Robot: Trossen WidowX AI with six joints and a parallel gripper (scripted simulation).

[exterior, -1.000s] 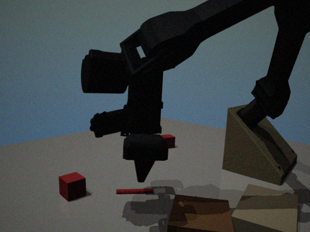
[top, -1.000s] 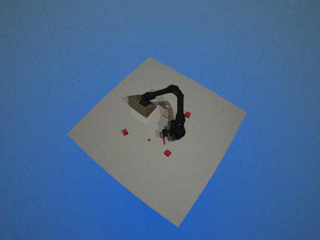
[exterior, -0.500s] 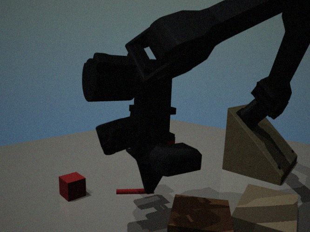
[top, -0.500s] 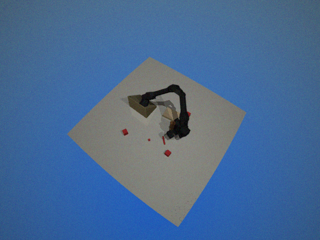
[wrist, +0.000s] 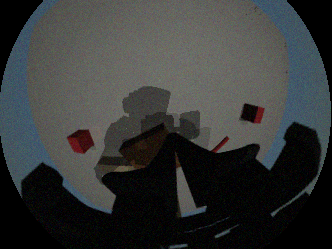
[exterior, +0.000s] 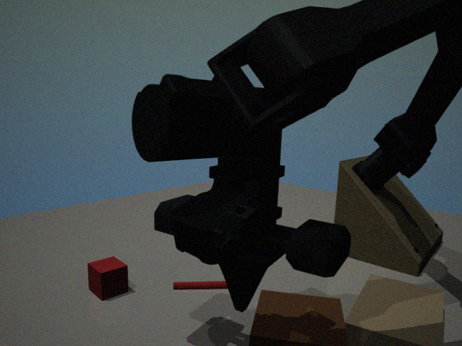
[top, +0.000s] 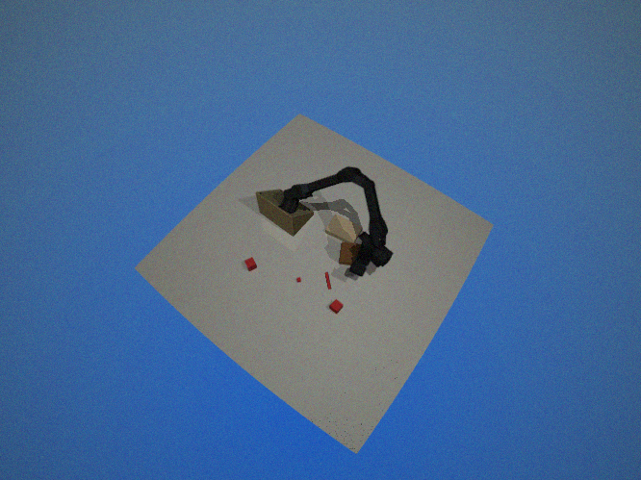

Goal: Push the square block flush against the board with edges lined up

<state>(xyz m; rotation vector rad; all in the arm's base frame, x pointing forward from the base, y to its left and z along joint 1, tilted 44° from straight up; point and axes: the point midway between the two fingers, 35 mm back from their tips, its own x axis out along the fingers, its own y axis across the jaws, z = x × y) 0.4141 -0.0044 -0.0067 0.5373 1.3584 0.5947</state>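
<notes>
A brown square block [top: 347, 253] [exterior: 298, 307] [wrist: 145, 152] lies on the table beside a tan board [top: 340, 227] [exterior: 404, 303]. Their facing sides stand at an angle, with a wedge-shaped gap that narrows toward one corner of the board. Whether that corner touches the block I cannot tell. My gripper [exterior: 241, 309] [wrist: 172, 135] is shut with nothing between its fingers. Its fingertips are close to the block, to its left in the exterior view, and seem to be above the table. In the top view the hand covers the block's right part.
A red cube [top: 336, 306] [exterior: 107, 278] and a red bar [top: 327, 280] [exterior: 200, 285] [wrist: 220, 144] lie near the hand. Another red cube [top: 250, 264] and a tiny red one [top: 298, 279] lie farther left. The arm's wedge-shaped base [top: 280, 214] [exterior: 366, 222] stands behind the board.
</notes>
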